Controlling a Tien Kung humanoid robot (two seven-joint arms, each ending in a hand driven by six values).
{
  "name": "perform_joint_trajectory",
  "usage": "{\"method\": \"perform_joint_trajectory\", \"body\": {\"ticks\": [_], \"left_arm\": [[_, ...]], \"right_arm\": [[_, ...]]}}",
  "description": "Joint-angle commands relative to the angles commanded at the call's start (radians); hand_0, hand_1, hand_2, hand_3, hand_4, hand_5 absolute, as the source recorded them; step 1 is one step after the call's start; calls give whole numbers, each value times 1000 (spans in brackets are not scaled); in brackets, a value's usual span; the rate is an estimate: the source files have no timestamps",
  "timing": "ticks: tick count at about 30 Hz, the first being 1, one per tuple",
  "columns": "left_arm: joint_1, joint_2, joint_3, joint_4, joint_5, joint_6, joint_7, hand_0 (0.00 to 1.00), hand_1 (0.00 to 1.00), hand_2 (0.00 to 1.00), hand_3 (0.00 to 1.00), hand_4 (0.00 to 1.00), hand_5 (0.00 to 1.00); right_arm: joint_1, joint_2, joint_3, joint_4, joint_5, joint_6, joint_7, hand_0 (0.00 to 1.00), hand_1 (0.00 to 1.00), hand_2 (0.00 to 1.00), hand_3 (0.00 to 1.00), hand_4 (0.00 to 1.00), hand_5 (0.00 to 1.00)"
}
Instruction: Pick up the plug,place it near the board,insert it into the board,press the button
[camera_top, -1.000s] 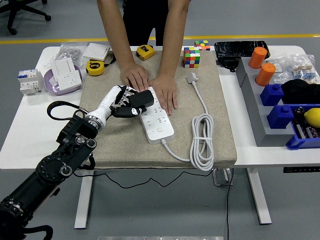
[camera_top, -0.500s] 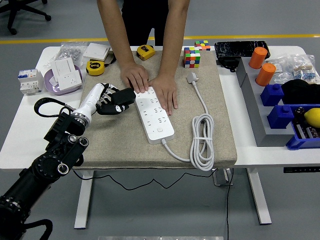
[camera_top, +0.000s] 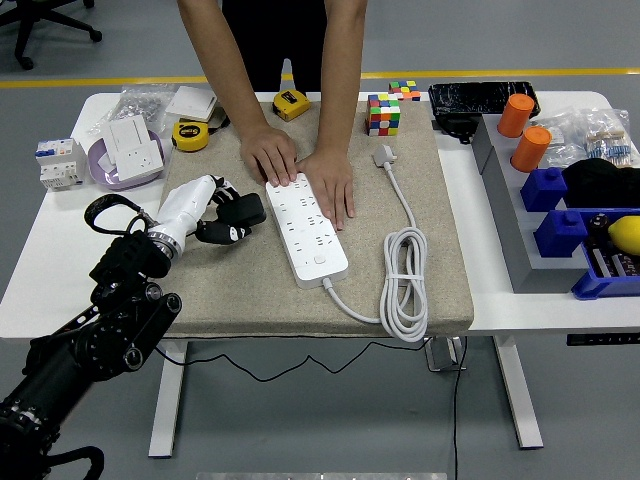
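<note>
A white power strip (camera_top: 310, 232) lies aslant on the beige mat (camera_top: 250, 280), its round button (camera_top: 318, 260) near the lower end. A person at the far side presses both hands (camera_top: 328, 185) on the strip's upper end. My left hand (camera_top: 222, 216) sits just left of the strip, fingers curled around a black plug (camera_top: 246, 209). The plug hangs a little short of the strip's left edge, not in any socket. The right arm is out of view.
The strip's white cable (camera_top: 404, 285) is coiled at the mat's right, its white plug end (camera_top: 384, 155) above it. Tape measures (camera_top: 189, 135), Rubik's cubes (camera_top: 383, 113), a wall socket (camera_top: 134, 148) and a breaker (camera_top: 58, 163) line the back and left. Grey tray (camera_top: 505, 215) and blue bins (camera_top: 560, 235) stand on the right.
My left hand drew the plug leftward off the strip's upper part, then settled slightly lower beside it. The person's hands stayed pressed on the strip.
</note>
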Motion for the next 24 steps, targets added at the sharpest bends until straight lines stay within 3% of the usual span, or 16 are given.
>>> {"method": "perform_joint_trajectory", "body": {"ticks": [3, 4, 9, 10, 15, 16, 21, 22, 24], "left_arm": [[2, 0, 1, 1, 14, -16, 8, 825, 813, 662, 567, 730, 176], [3, 0, 1, 1, 16, -20, 9, 971, 980, 843, 612, 827, 206], [4, 2, 2, 0, 33, -46, 24, 971, 980, 843, 612, 827, 206], [3, 3, 1, 0, 36, -52, 26, 998, 998, 944, 695, 946, 242], [1, 5, -6, -2, 45, -59, 30, 998, 998, 944, 695, 946, 242], [0, 5, -9, -4, 46, -59, 30, 998, 998, 998, 895, 998, 341], [6, 7, -30, -23, 19, -74, 18, 998, 998, 998, 895, 998, 341], [9, 8, -37, -33, 4, -78, 12, 998, 998, 998, 998, 998, 852], [18, 8, -52, -57, -32, -79, 2, 998, 998, 998, 998, 998, 852]], "right_arm": [[-1, 1, 0, 0, 0, 0, 0, 803, 717, 692, 606, 889, 577], [-1, 1, 0, 0, 0, 0, 0, 803, 716, 692, 604, 889, 572], [-2, 0, 0, 0, -1, 0, 0, 803, 716, 692, 604, 889, 572], [-1, 0, 0, 0, -1, 0, 0, 803, 716, 692, 605, 890, 572], [2, 0, 3, 0, -2, 0, 0, 803, 716, 692, 605, 890, 572], [2, 0, 4, 0, -3, 0, 0, 803, 716, 692, 605, 890, 572], [3, 0, 9, 0, -5, 0, 0, 803, 716, 692, 605, 890, 572], [3, 0, 9, 0, -6, 0, 0, 803, 716, 692, 605, 890, 572], [4, 1, 11, 0, -6, 0, 0, 803, 716, 692, 605, 890, 572]]}}
